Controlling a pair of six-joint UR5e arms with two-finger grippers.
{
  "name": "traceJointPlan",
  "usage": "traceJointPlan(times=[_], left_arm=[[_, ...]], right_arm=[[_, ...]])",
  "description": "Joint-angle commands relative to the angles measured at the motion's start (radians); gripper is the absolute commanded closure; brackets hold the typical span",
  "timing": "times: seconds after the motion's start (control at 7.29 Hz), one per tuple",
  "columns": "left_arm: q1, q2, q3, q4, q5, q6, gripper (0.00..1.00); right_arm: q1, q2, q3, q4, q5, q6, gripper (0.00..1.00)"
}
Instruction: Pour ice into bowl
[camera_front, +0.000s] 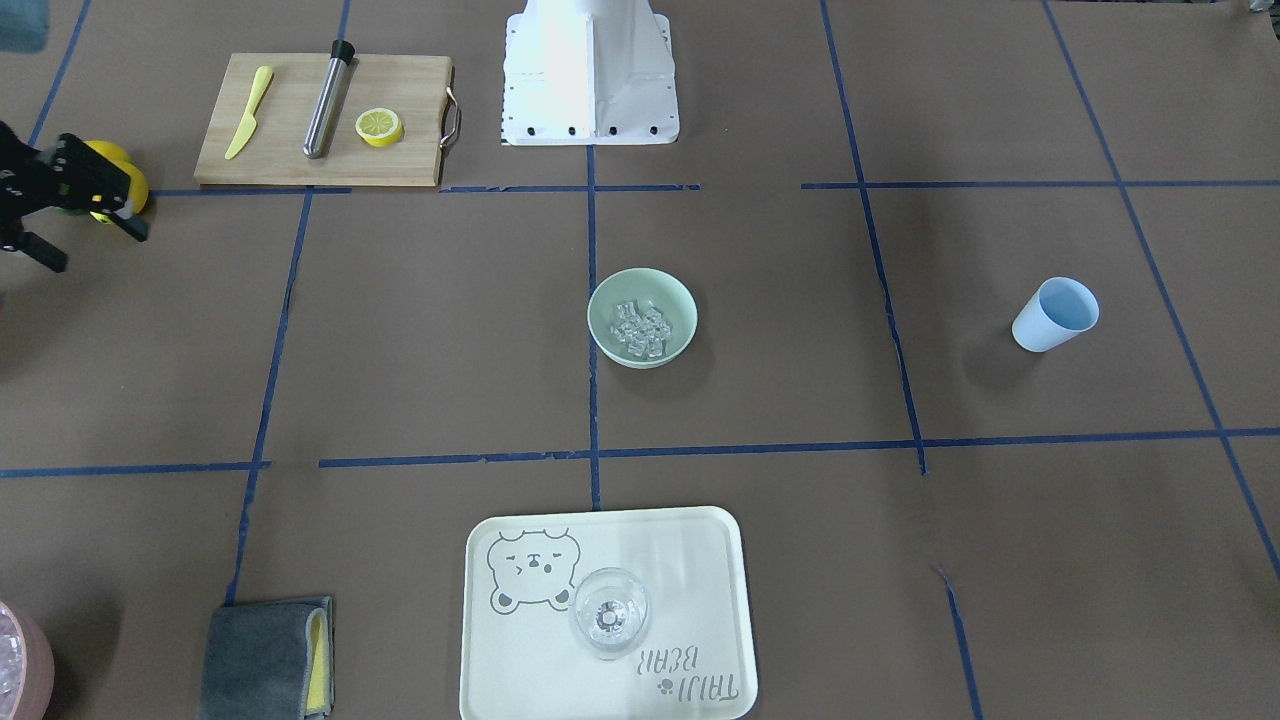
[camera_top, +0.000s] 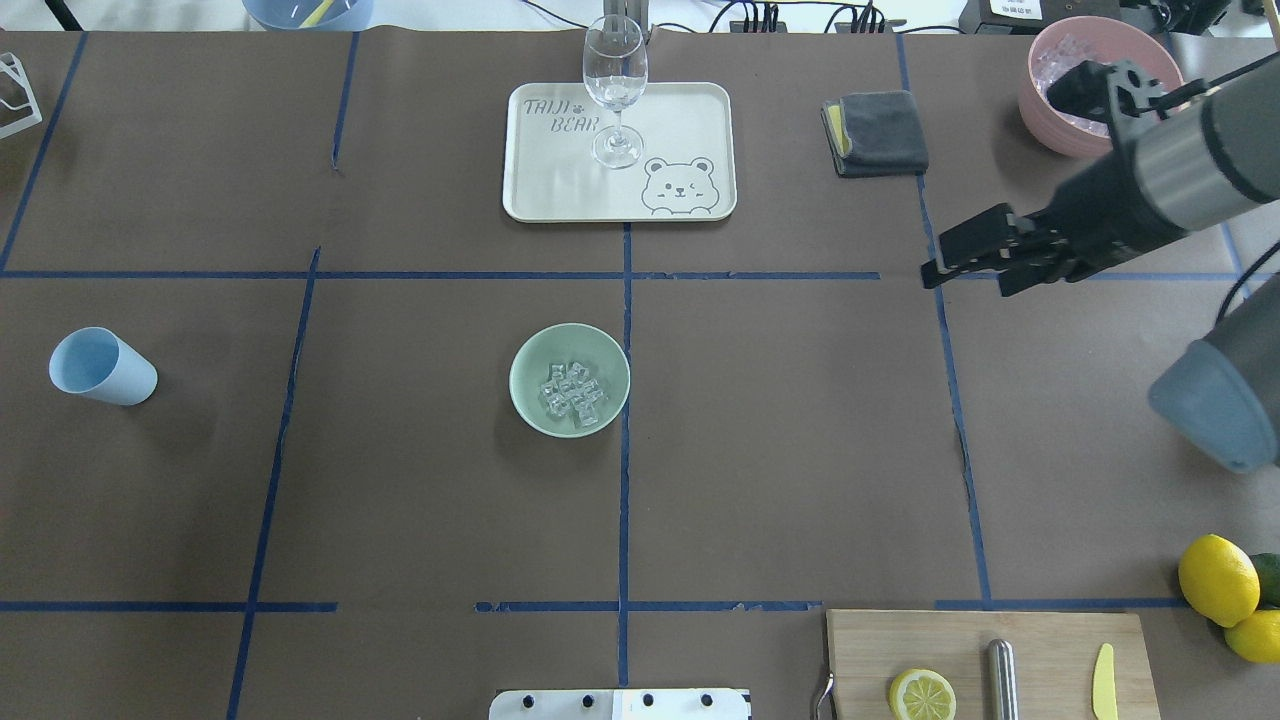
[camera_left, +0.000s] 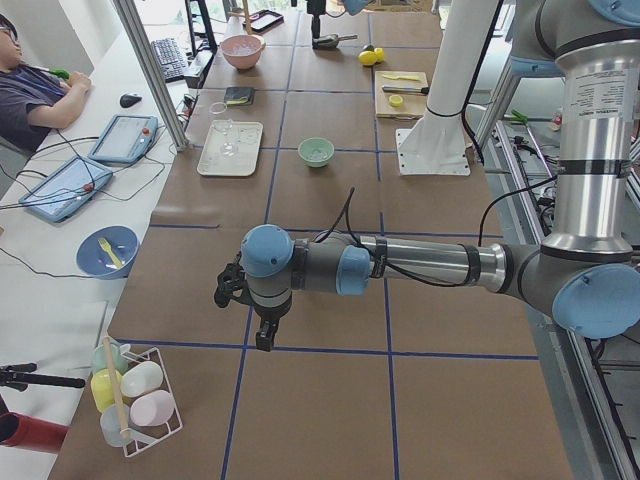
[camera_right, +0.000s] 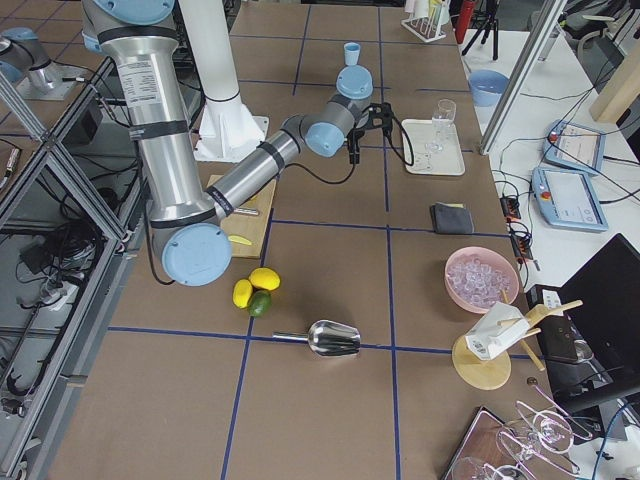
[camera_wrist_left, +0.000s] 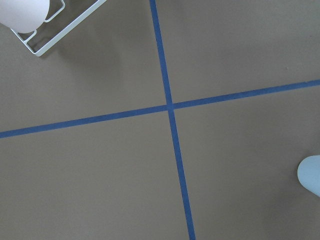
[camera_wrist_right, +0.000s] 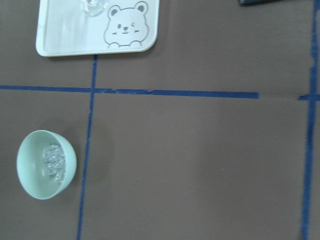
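Right gripper jaws apart, empty; left gripper open, empty; bowl upright, mouth up, ice inside

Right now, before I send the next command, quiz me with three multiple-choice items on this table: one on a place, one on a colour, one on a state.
1. Where does the wine glass stand?
A) on a stack of plates
B) on the bear tray
C) inside a box

2. What colour is the cup?
A) pale blue
B) red
C) black

3. What state is the bowl in?
A) empty
B) overturned
C) upright, holding ice

Answers:
1 B, its foot rests on the tray.
2 A, it is pale blue inside and out.
3 C, clear cubes lie heaped in its bottom.
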Motion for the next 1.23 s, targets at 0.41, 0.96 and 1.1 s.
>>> traceJointPlan(times=[0.41, 0.96, 1.1], left_arm=[[0.0, -0.001, 0.0, -0.002, 0.001, 0.001, 0.0], [0.0, -0.001, 0.0, -0.002, 0.0, 0.001, 0.0], [0.0, -0.001, 0.001, -0.003, 0.001, 0.001, 0.0]], right_arm=[[-0.366, 0.37, -0.22, -0.316, -0.517, 0.113, 0.0], [-0.417, 0.539, -0.451, -0.253, -0.526, 0.215, 0.0], [-0.429, 0.553, -0.518, -0.175, -0.528, 0.228, 0.0]])
